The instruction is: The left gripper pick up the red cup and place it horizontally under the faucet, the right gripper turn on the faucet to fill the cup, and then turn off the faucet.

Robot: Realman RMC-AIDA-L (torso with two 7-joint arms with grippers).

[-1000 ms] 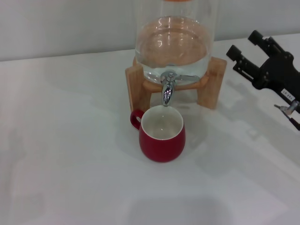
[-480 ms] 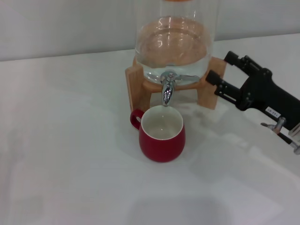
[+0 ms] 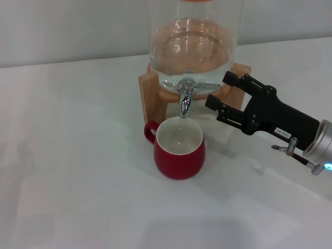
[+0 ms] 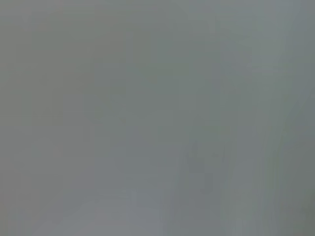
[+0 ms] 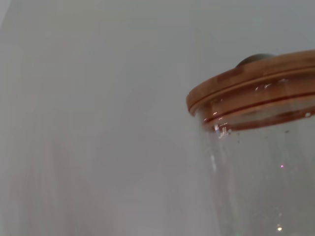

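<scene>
I see the red cup [image 3: 179, 148] standing upright on the table [image 3: 72, 171], right under the faucet [image 3: 185, 97] of the glass dispenser [image 3: 193, 46]. My right gripper [image 3: 220, 91] hovers just beside the faucet, jaws apart. The left wrist view shows me only grey.

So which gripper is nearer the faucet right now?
The right. The right gripper is open beside the faucet, just off the handle's tip, not touching. The left gripper is out of every view.
</scene>
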